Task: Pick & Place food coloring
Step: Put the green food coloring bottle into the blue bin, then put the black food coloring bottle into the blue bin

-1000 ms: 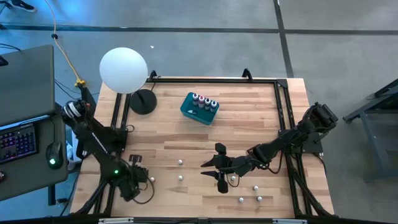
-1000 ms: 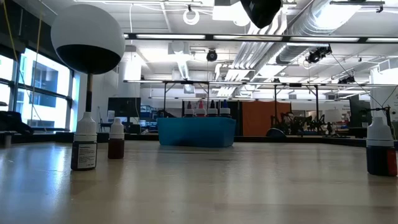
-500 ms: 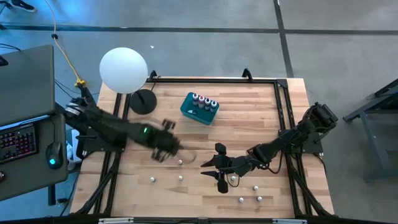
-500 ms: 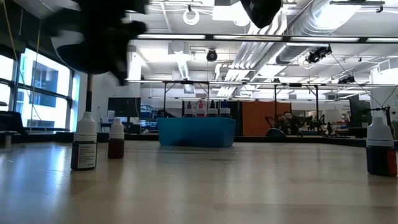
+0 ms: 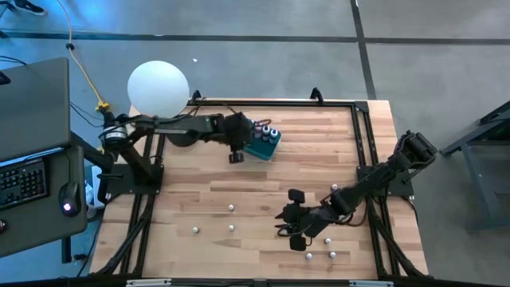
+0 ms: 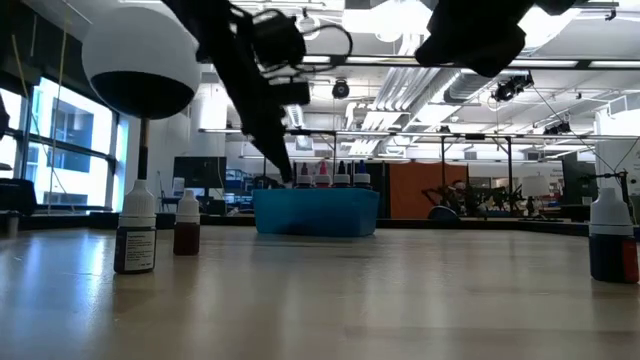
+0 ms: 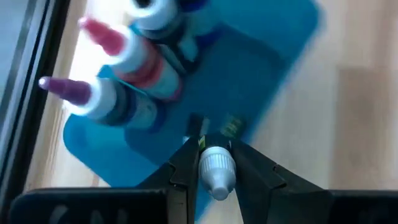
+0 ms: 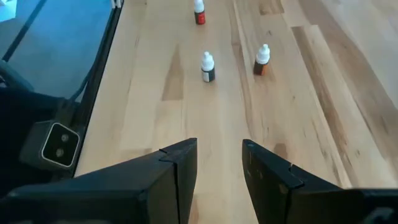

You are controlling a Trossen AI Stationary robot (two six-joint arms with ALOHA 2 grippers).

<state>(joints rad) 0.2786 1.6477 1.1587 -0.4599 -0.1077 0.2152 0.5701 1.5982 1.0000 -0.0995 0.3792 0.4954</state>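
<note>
**My left hand carries a bottle at the teal tub**

My left hand (image 7: 214,163) is pinching a small food coloring bottle (image 7: 217,170) between its two fingers, the white cap pointing back toward my wrist. In the high view that hand (image 5: 237,151) reaches across the far part of the bench (image 5: 319,151) and sits at the near-left edge of the teal tub (image 5: 265,147). I cannot tell whether the bottle touches the tub or hangs just above it, since the wrist view is blurred there.

Several bottles already stand in the tub (image 7: 261,74), upright and close together; two of them show pink and purple tips (image 7: 93,99). From the low view the tub (image 6: 316,212) stands at the far middle of the bench, with caps poking above its rim and my left arm coming down to its left end.

My right hand (image 5: 291,223) is at the near right of the bench, fingers spread and holding nothing; the wrist view shows bare wood between them (image 8: 219,163). Three loose bottles (image 8: 208,67) stand on the bench ahead of it, well apart from the fingers.

More loose bottles remain on the near part of the bench: three to the left of my right hand (image 5: 231,208) and some just beside it on the near right (image 5: 332,254). In the low view two dark-bodied ones (image 6: 136,228) stand at the left and one (image 6: 611,238) at the right edge.

The big white ball (image 5: 158,89) stands on its stand at the far left corner
</note>
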